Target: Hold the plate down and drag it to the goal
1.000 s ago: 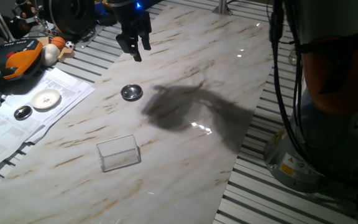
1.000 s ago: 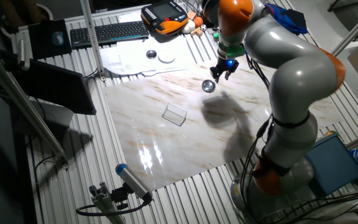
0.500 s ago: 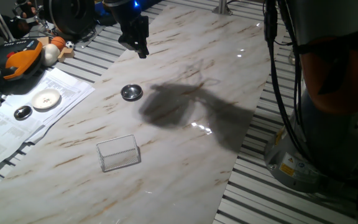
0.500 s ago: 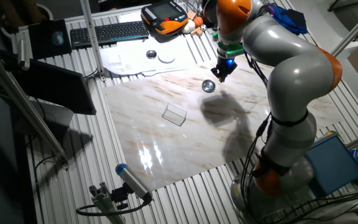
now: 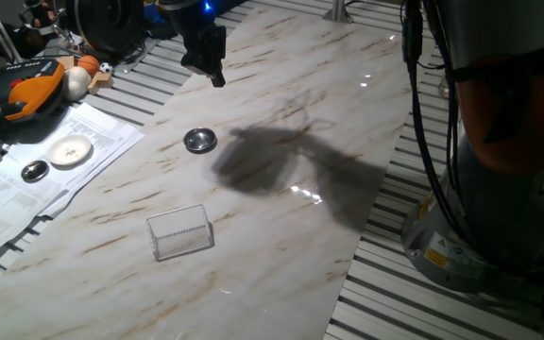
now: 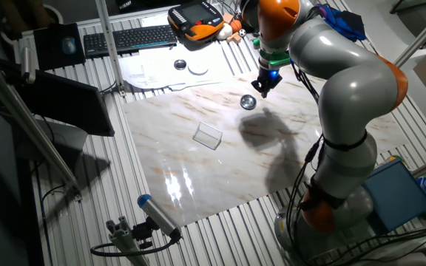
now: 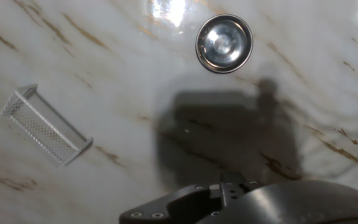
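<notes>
Jaws look drawn together with nothing between them on my gripper [image 5: 214,74], which hangs clear above the marble. Nearest below it sits the plate [image 5: 199,141], untouched; I judge closed tips suit pressing down. Farther beyond lies the goal [image 5: 180,231], well apart.

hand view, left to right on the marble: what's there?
goal → end effector at the bottom edge → plate near the top.
</notes>
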`<state>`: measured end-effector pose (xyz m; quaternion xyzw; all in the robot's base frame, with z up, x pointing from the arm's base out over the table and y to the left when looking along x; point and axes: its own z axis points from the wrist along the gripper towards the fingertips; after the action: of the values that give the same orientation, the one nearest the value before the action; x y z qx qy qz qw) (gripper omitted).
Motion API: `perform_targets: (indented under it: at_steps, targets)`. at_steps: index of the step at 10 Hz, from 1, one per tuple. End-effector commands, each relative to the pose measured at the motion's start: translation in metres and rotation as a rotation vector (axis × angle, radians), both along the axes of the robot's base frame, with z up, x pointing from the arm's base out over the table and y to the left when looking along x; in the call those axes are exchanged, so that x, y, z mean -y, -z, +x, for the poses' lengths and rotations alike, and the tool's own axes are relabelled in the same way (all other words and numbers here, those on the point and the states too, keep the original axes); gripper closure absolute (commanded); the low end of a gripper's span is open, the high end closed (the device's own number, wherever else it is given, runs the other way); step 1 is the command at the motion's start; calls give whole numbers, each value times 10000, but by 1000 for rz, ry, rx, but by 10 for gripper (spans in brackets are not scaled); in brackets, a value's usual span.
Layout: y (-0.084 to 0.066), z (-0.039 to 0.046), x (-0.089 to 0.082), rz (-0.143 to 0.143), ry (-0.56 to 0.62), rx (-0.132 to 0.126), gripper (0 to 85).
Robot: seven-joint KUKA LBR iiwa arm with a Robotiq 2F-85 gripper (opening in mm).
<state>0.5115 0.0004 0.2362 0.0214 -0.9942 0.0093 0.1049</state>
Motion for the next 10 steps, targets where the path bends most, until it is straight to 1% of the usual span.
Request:
perform_targets:
  at_steps: [1,2,3,4,5,6,7,8,9,10]
  targets:
    - [0,0,0,0,-1,0,850]
    - [0,0,0,-3,15,0,850]
    - [0,0,0,-3,16,25,850]
    - [0,0,0,6,18,48,850]
    - [0,0,0,33,36,32,850]
    - [0,0,0,34,52,63,850]
    - [0,0,0,34,62,136,850]
    - [0,0,0,14,45,217,850]
    - [0,0,0,-38,40,227,850]
    - [0,0,0,-57,52,231,850]
